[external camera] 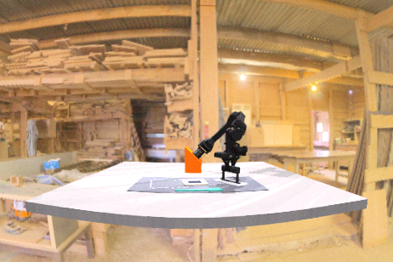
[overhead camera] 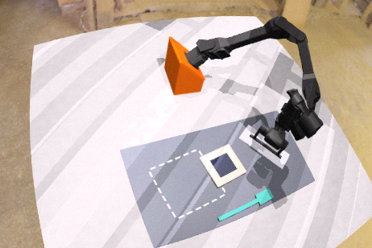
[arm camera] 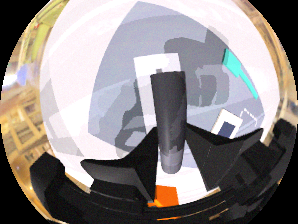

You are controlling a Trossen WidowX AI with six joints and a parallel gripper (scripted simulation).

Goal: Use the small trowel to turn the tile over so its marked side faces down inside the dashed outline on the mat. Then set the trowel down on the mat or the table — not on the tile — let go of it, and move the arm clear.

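Observation:
The small trowel has a white plate (overhead camera: 284, 160) (arm camera: 142, 65) flat on the mat, with a dark bar handle standing over it at the mat's right part. My gripper (overhead camera: 273, 138) (external camera: 230, 168) (arm camera: 169, 128) is shut on that handle, one finger on each side in the wrist view. The tile (overhead camera: 224, 165) (external camera: 194, 182) (arm camera: 226, 129), cream with a dark blue square, lies flat with the marked side up. It lies at the right side of the dashed outline (overhead camera: 197, 150), over part of its edge. The fingers' contact with the handle is partly hidden in the top and exterior views.
A turquoise long-handled tool (overhead camera: 241, 210) (external camera: 200, 190) (arm camera: 231, 62) lies near the mat's front edge. The grey mat (overhead camera: 137, 161) (arm camera: 125, 40) lies on the table. An orange wedge-shaped block (overhead camera: 181, 76) (external camera: 192, 163) (arm camera: 167, 194) stands behind, at the arm's base.

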